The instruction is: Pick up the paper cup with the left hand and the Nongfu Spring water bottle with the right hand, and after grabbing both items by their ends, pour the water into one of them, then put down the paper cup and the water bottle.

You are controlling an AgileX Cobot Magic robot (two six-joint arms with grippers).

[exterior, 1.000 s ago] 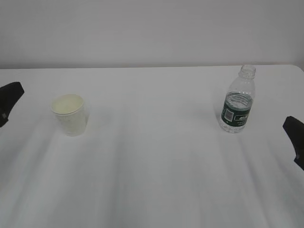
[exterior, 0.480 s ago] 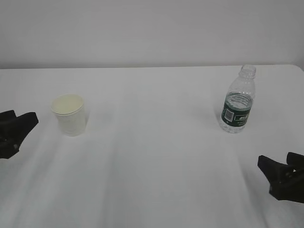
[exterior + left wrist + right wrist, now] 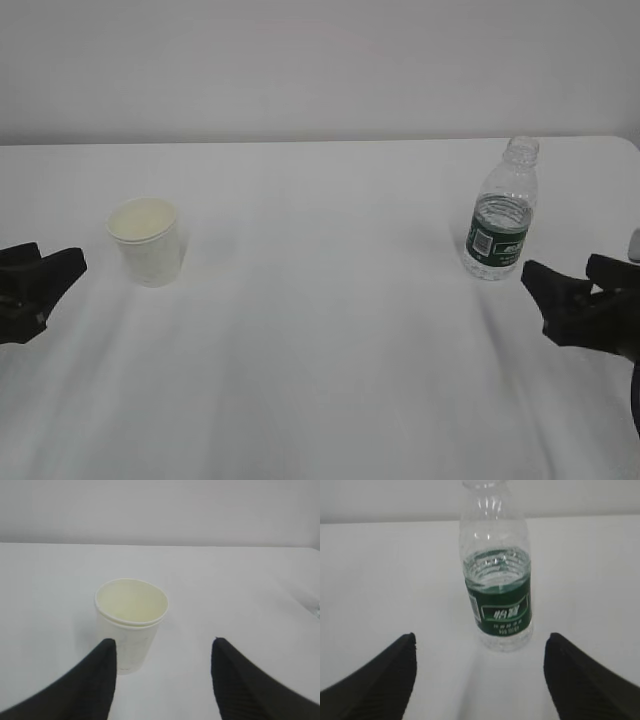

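Two items upright: white tapered paper cup [image 3: 147,241], clear ribbed C'estbon water bottle [image 3: 500,218], green label. Left hand [image 3: 40,278], right hand [image 3: 570,290]: jaws wide, holding nothing.

A broad white table [image 3: 320,350] fills the lower part of the exterior view, its surface matte and faintly streaked with soft grey shading. Behind the table's far edge rises a plain pale wall [image 3: 320,60], bare and evenly toned. The line where wall meets table runs straight across. At the table's far right, the corner rounds off. Light is soft and diffuse, throwing only faint shadows onto the table.
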